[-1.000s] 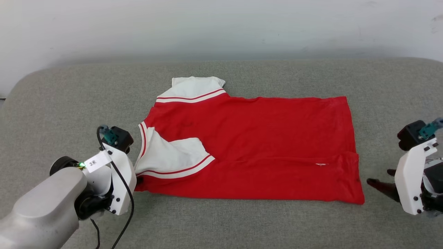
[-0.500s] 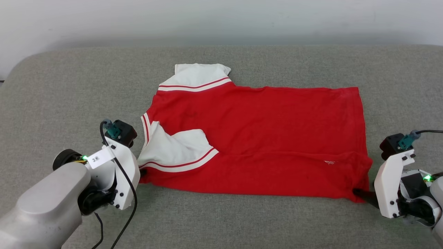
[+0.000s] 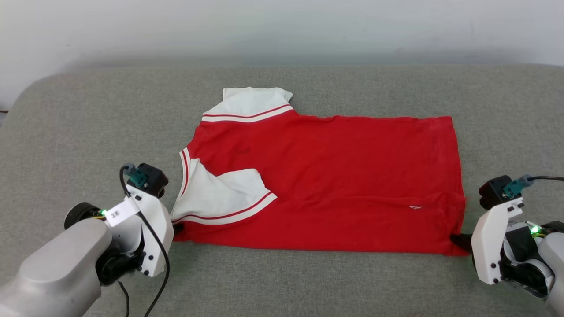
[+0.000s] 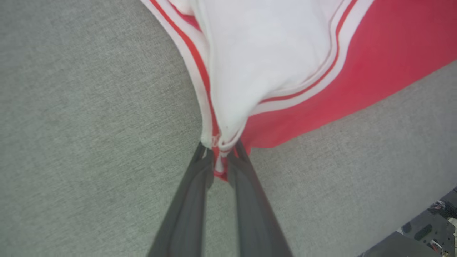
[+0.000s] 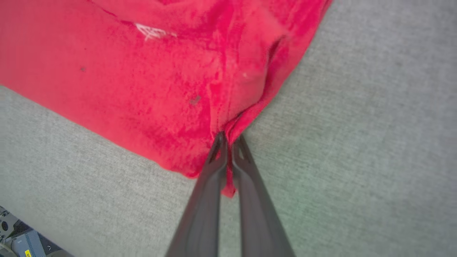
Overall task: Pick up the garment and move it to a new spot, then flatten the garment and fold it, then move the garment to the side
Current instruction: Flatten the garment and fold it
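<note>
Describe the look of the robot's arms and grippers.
The left arm: smooth pale grey forearm, white wrist plate, black cable, white paper tag, green light. The right arm: the same white plate, teal plug, green light. The left gripper and right gripper each have two long, dark, tapering fingers.

- The garment [image 3: 335, 176] lies spread across the middle of the grey cushion [image 3: 308, 281], a low obstacle between the two arms.
- A broad strip of bare cushion runs along the garment's near edge, open for passage from side to side.
- More bare cushion lies beyond the far edge, up to the pale wall [image 3: 282, 31] that closes off the back.
- The left gripper [image 3: 177, 228], pinched on the garment's near left corner, occupies the lower left with its pale forearm.
- The right gripper [image 3: 456, 240], clamped on the near right corner, blocks the lower right; open cushion lies outside each arm.
</note>
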Motion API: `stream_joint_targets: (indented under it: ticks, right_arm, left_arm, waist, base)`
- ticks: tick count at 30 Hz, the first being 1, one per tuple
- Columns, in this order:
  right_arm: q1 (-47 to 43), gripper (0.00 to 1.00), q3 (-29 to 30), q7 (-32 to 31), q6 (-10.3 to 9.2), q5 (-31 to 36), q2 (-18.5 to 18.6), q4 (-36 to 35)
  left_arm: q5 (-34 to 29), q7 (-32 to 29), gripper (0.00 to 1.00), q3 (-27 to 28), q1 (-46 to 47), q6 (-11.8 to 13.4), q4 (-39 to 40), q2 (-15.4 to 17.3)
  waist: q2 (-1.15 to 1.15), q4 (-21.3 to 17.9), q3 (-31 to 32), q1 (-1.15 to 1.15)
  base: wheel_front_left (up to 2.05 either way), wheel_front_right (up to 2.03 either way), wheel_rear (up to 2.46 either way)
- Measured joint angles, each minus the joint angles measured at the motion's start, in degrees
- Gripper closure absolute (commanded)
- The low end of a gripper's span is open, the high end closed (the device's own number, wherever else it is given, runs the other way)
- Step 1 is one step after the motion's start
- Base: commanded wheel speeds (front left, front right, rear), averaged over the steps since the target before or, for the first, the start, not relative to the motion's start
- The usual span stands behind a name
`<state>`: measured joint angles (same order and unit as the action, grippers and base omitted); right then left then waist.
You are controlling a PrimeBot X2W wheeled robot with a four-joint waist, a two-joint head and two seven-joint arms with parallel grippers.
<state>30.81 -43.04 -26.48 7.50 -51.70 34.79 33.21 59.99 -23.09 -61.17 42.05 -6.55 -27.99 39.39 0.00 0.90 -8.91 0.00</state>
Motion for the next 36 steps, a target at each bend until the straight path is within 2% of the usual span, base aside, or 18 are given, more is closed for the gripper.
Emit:
stream_joint_targets:
  ticks: [9,20,27,36]
  right_arm:
    - [-3.25,1.0,-0.98,4.43,0.02,-3.31,5.71,-5.75]
    - [-11.55,1.0,1.62,4.89,0.03,-5.9,10.55,-12.1]
    - [-13.99,1.0,4.49,3.19,0.04,-6.56,9.44,-11.55]
    - [-15.35,1.0,6.15,3.3,0.04,-5.83,4.94,-5.31]
  left_arm:
    - [0.43,3.02,1.0,0.15,-4.48,1.38,4.04,2.93]
    - [2.72,4.65,1.0,-0.29,-12.88,5.99,13.21,6.82]
    - [3.38,4.81,1.0,-0.74,-14.91,7.58,13.92,7.09]
    - [4.53,4.16,1.0,-1.68,-15.81,6.45,9.0,4.42]
  waist:
    - [0.0,-0.15,3.96,0.0]
    - [0.0,-0.35,7.67,0.0]
    - [0.0,-0.78,6.6,0.0]
    - [0.0,-0.31,5.6,0.0]
  base:
    - [0.0,0.0,0.0]
    - [0.0,0.0,0.0]
    - [0.0,0.0,0.0]
    - [0.0,0.0,0.0]
